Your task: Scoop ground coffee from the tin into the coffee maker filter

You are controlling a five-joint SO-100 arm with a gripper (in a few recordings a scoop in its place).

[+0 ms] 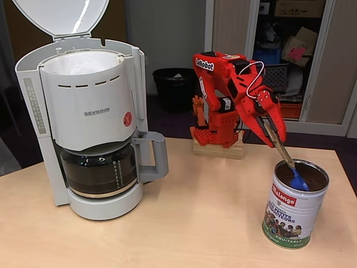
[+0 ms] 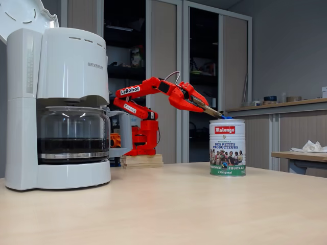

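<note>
Coffee (image 1: pixel 313 174) lies dark brown inside the tin (image 1: pixel 294 206), which stands upright on the table (image 1: pixel 184 223) at the right of both fixed views, well apart from the coffee maker (image 1: pixel 89 123) on the left. My end effector (image 1: pixel 271 129) is pinching a spoon with a wooden handle (image 1: pixel 280 146) and holds it slanted down, so the blue bowl (image 1: pixel 299 182) sits at the open tin's mouth, above the coffee. In a fixed view the spoon tip (image 2: pixel 225 117) just reaches the tin's rim (image 2: pixel 227 120). The coffee maker's round lid (image 1: pixel 60 15) is hinged up, showing white filter paper (image 1: pixel 83 61), and the glass carafe (image 1: pixel 99 170) sits beneath
</note>
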